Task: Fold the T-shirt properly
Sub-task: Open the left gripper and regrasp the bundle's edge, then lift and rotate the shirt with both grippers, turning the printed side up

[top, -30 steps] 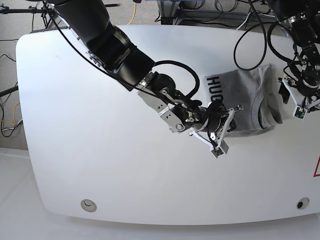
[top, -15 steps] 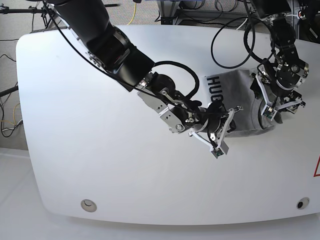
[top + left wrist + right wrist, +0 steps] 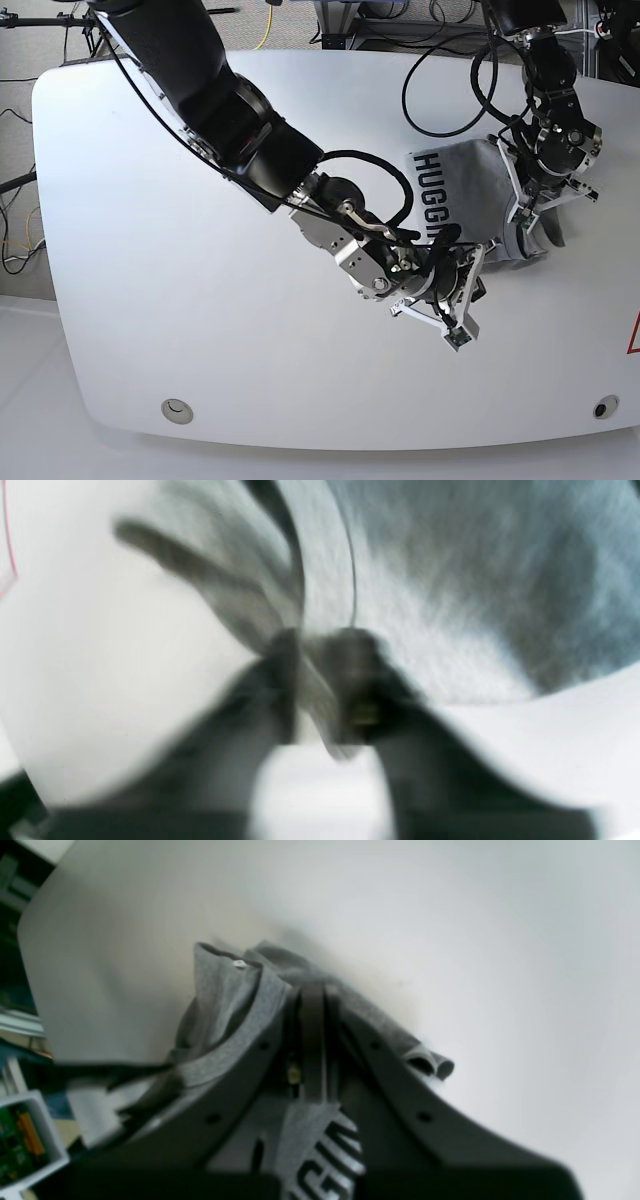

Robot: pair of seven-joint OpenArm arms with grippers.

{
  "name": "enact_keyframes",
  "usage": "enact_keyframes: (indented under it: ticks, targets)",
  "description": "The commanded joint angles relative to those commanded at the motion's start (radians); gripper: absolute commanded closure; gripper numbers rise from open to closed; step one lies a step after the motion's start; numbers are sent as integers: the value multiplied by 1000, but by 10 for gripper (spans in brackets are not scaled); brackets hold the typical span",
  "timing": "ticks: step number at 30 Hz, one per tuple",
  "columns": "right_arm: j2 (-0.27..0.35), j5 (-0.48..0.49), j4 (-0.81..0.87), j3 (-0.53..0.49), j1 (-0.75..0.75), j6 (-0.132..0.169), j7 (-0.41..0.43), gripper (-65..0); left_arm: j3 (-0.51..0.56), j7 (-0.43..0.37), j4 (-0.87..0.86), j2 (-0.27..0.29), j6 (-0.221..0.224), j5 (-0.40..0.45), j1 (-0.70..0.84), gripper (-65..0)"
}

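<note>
Nearest the camera in the base view, the table's (image 3: pixel 150 330) front edge runs along 6 o'clock with two small round insets near its corners, and a broad bare stretch of white top lies open from 7 through 10 o'clock. The right gripper (image 3: pixel 462 285) sits just past centre toward 4 o'clock, its white fingers closed down on the near hem of the T-shirt (image 3: pixel 465 185); in the right wrist view the two dark fingers (image 3: pixel 312 1040) meet with a thin fold of grey cloth pinched between them, lettering showing below and a bunched sleeve just beside at 3 o'clock. The T-shirt lies at about 2 o'clock on the table, partly folded, its black letters reading "HUGG" along its left edge and open table all round except toward the right border. Farther back, at 2 o'clock, the left gripper (image 3: pixel 540 195) stands over the collar end of the T-shirt. The left wrist view is badly blurred, yet the dark fingers (image 3: pixel 280 680) appear nearly together with a strip of grey cloth between them. A red line marks the table at the 3 o'clock edge. Cables trail off beyond the far rim at 12 o'clock.
</note>
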Motion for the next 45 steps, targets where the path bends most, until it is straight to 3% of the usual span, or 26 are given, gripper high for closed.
enact_keyframes:
  ticks: [5, 16, 23, 45]
  targets:
    - [0, 2, -64, 0, 3, 75, 94, -5, 0, 6, -3, 21, 0, 2, 6, 0]
    - [0, 0, -275, -2, 5, 153, 267, -5, 0, 5, -9, 25, 2, 2, 8, 0]
    - [0, 0, -361, -2, 0, 204, 311, -5, 0, 2, -17, 25, 6, 2, 6, 0]
    - [0, 0, -384, -2, -118, 210, 313, -4, 0, -238, -368, -9, 8, 3, -64, 0]
